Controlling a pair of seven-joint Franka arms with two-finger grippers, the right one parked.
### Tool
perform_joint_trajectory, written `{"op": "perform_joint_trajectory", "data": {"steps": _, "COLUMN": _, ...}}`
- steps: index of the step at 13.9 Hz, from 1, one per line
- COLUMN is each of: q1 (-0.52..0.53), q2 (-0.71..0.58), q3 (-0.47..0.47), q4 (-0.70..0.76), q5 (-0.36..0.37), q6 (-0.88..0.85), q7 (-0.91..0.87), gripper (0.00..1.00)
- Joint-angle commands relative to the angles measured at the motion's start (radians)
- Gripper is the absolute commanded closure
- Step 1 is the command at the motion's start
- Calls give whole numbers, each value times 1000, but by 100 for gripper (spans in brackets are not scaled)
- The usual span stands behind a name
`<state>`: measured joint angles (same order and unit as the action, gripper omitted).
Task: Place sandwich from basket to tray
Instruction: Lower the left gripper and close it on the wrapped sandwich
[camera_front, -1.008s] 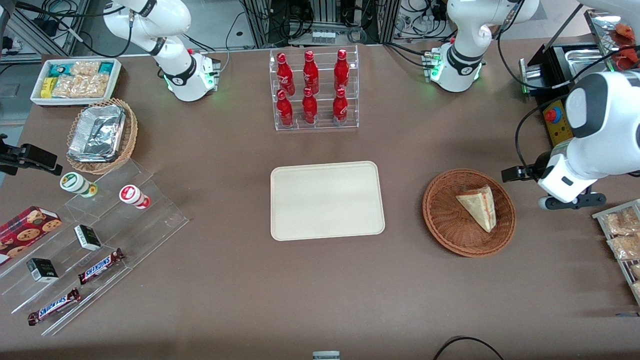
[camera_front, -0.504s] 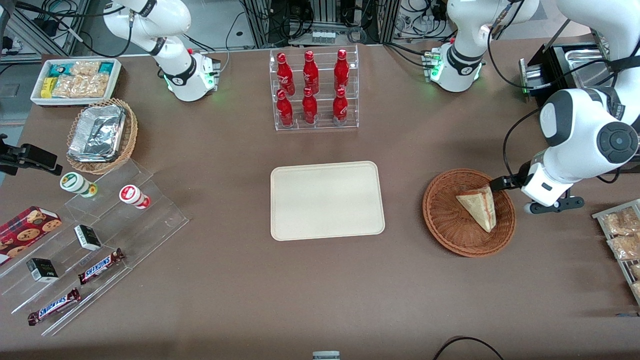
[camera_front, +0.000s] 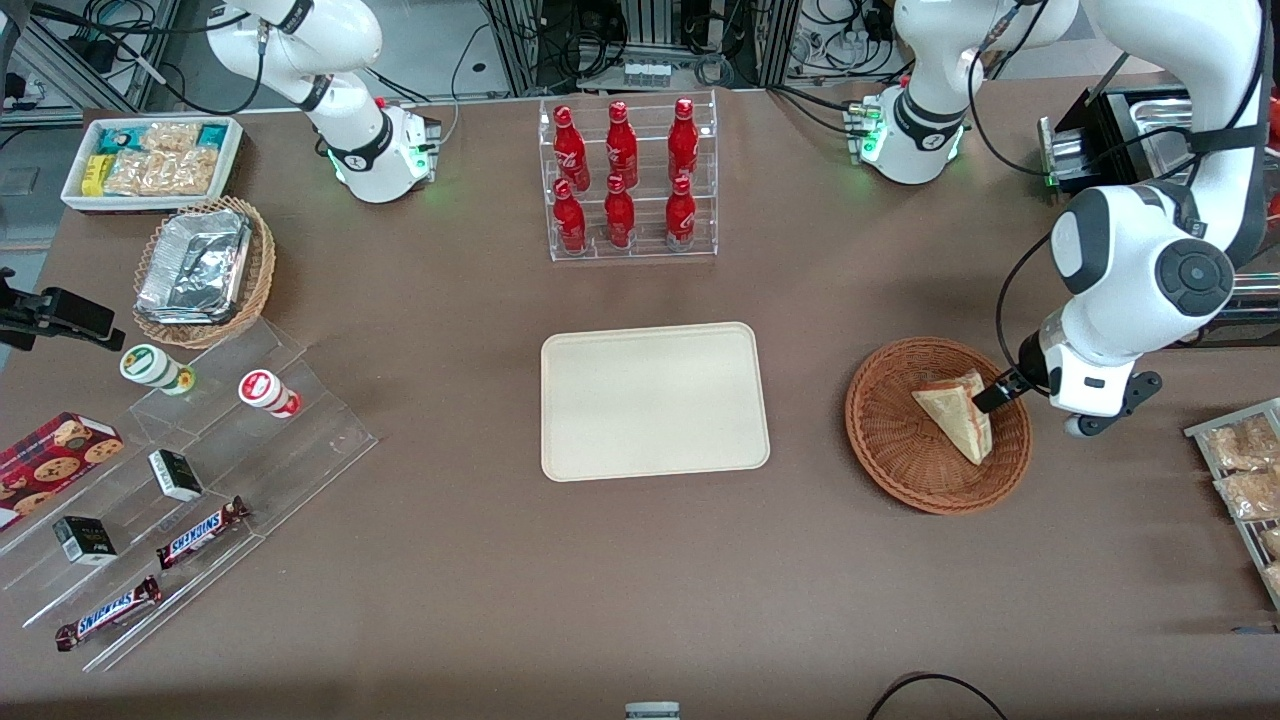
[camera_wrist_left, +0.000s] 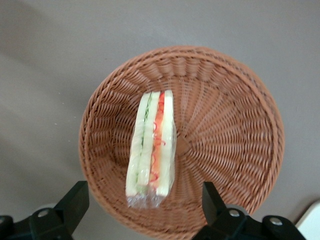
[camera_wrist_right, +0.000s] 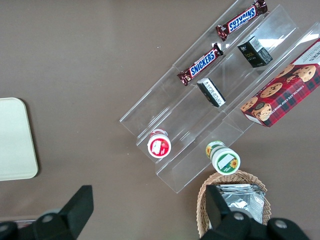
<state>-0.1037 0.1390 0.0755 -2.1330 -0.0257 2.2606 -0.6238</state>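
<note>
Sandwich (camera_front: 957, 415) lies in the basket (camera_front: 890, 450), one wedge resting on its side in clear wrap. The hand (camera_front: 990, 395) hangs well above the basket's rim on the side toward the working arm's end of the tabletop (camera_front: 450, 580), fingers (camera_wrist_left: 75, 200) spread wide and gripping nothing. From the wrist camera the sandwich (camera_wrist_left: 151, 148) shows its cut edge with red, yellow and green layers, lined up between the two spread fingers; the front camera shows mostly pale bread. The front camera takes in the tray (camera_front: 655, 400), bare, lying well apart from the basket (camera_wrist_left: 235, 125) toward the parked arm's end. Farther from the camera stands one clear rack (camera_front: 630, 240) with six red bottles (camera_front: 620, 145).
</note>
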Motion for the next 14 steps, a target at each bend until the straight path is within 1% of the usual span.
{"op": "perform_joint_trajectory", "data": {"steps": 1, "q1": -19, "q2": -15, "q3": 4, "q4": -59, "q5": -13, "q6": 65, "q7": -62, "gripper": 0}}
{"op": "perform_joint_trajectory", "data": {"steps": 6, "q1": -19, "q2": 36, "q3": 4, "q4": -57, "q5": -3, "q6": 79, "q7": -57, "gripper": 0}}
{"op": "perform_joint_trajectory", "data": {"steps": 14, "q1": -17, "q2": 108, "q3": 4, "q4": -58, "q5": -46, "q6": 109, "q7": -70, "gripper": 0}}
